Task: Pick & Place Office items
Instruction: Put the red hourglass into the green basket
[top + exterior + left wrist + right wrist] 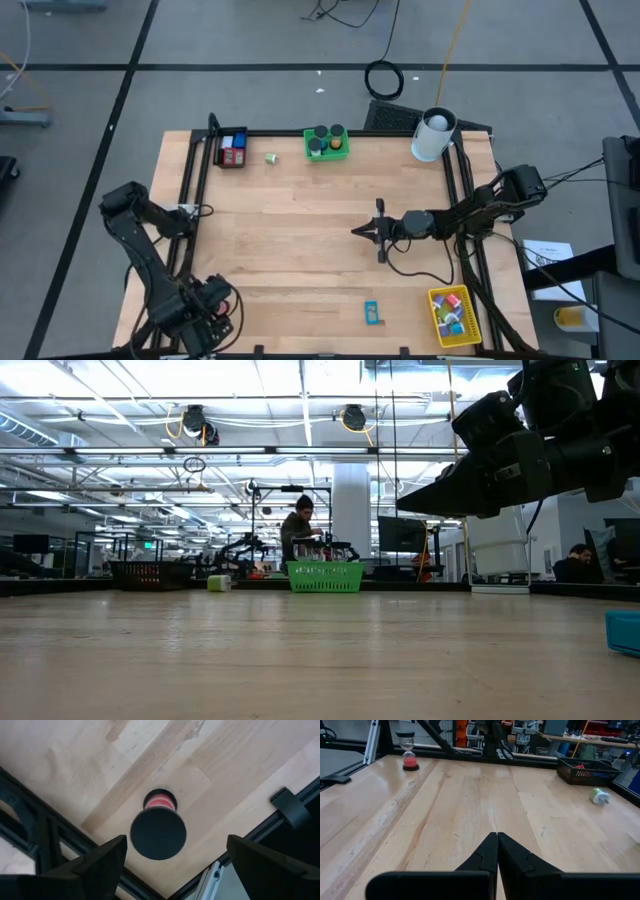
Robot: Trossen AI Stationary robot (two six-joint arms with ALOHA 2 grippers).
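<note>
Two hands: left hand (170,857) apart above corner hourglass (159,827); right hand (366,231) together mid-table.

Along the far edge of the table (300,230), two bins (326,143) and a cylinder (433,136) are ranged, a small clip (271,158) is set between two bins, while another bin (455,314) occupies the near right corner beside a block (372,313).

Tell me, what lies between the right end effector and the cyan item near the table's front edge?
Nothing: in the high view, only bare wooden table separates the shut right end effector from the cyan item.
</note>
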